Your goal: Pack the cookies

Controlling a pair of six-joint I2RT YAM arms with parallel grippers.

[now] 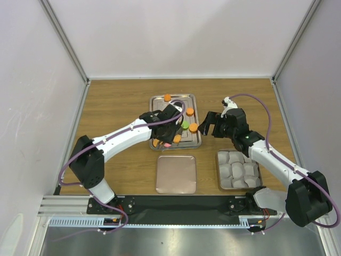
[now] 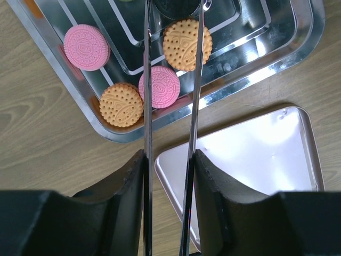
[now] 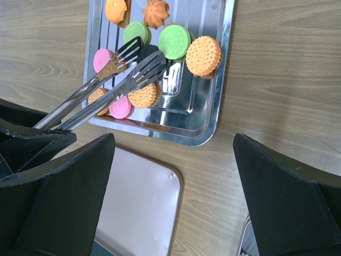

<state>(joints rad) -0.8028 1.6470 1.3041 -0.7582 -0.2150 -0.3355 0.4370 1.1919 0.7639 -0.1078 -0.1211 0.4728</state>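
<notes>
The left pincer [image 2: 169,158] is pinching a pair of steel tongs [image 3: 145,70]. Their long axis runs straight ahead of it, out over the tray [image 3: 210,122] where the cookies [image 3: 202,55] lie — the forked tips sit either side of a black cookie [image 3: 151,52]. The right pincer [image 3: 171,141], spread wide and empty, hovers just beside the tray's edge — near, though the tongs look better placed to pick.
</notes>
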